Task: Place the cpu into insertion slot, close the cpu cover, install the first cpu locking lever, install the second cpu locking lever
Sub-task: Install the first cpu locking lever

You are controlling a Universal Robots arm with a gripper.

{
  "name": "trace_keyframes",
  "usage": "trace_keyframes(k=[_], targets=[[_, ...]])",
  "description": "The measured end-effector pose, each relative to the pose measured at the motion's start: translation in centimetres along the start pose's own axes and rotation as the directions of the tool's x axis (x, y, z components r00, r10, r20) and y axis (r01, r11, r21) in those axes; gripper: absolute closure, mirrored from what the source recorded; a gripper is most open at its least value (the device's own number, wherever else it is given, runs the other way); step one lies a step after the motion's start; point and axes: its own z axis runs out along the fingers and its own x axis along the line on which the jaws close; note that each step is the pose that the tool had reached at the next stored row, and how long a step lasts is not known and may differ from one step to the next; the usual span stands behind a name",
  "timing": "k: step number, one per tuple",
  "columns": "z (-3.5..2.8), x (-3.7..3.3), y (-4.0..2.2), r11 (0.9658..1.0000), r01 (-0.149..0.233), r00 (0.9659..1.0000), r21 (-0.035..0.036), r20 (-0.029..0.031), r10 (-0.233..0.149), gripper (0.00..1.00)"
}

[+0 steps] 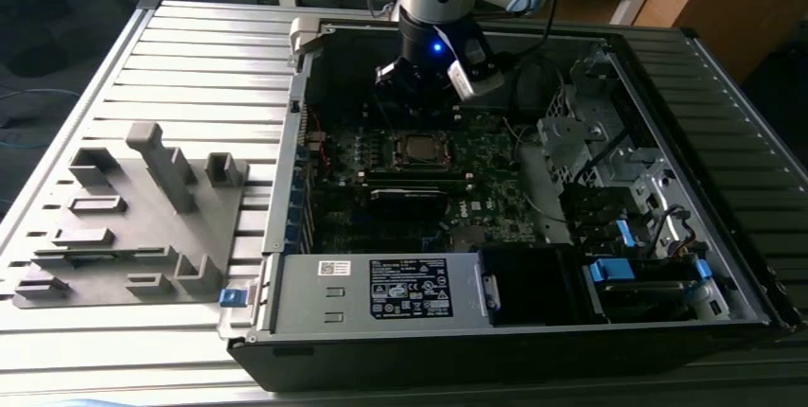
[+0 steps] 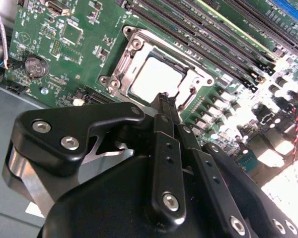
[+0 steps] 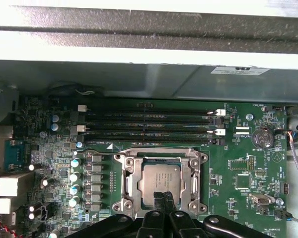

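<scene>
The cpu (image 3: pixel 161 180) lies flat in the insertion slot (image 1: pixel 417 149), its silver-grey top (image 2: pixel 156 78) showing in both wrist views. The cpu cover (image 3: pixel 129 184) lies down around it as a silver frame, with the chip showing through its square opening. My gripper (image 3: pixel 163 198) hangs just above the edge of the cover frame, its black fingers (image 2: pixel 165 105) pressed together with nothing between them. In the exterior view the arm (image 1: pixel 436 9) stands over the back of the open computer case. I cannot make out how the locking levers lie.
Long memory slots (image 3: pixel 149 124) run beside the socket, close to the case wall (image 3: pixel 139 79). A row of capacitors (image 3: pixel 75 176) flanks it. The power supply (image 1: pixel 404 289) fills the case front, a drive cage (image 1: pixel 606 147) the exterior view's right. A grey fixture tray (image 1: pixel 139 218) lies outside.
</scene>
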Motion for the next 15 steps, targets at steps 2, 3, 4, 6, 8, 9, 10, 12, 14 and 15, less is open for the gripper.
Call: trace_keyframes(k=[2, 3, 4, 6, 8, 9, 10, 12, 14, 15], targets=[[-0.01, 0.00, 0.00, 1.0000, 0.000, 1.0000, -0.0001, 0.0000, 0.000, 0.89], [-0.01, 0.00, 0.00, 1.0000, 0.000, 1.0000, 0.0000, 0.0000, 0.000, 0.89], [-0.01, 0.00, 0.00, 1.0000, 0.000, 1.0000, -0.0001, 0.0000, 0.000, 0.89], [-0.01, 0.00, 0.00, 1.0000, 0.000, 1.0000, -0.0001, 0.0000, 0.000, 0.89], [-0.02, 0.00, 0.00, 1.0000, 0.000, 1.0000, 0.0000, 0.0000, 0.000, 0.89], [-0.04, 0.00, 0.00, 1.0000, 0.000, 1.0000, 0.0002, -0.0001, 0.000, 0.89], [-0.10, 0.00, 0.00, 1.0000, 0.000, 1.0000, 0.0005, -0.0003, 0.000, 0.89], [-0.24, -0.01, 0.01, 1.0000, 0.000, 1.0000, 0.0000, 0.0000, 0.000, 0.89], [-0.46, -0.03, 0.02, 1.0000, 0.000, 1.0000, 0.0000, 0.0000, 0.000, 0.89], [-0.58, -0.03, 0.03, 1.0000, 0.000, 1.0000, 0.0000, 0.0000, 0.000, 0.89]])
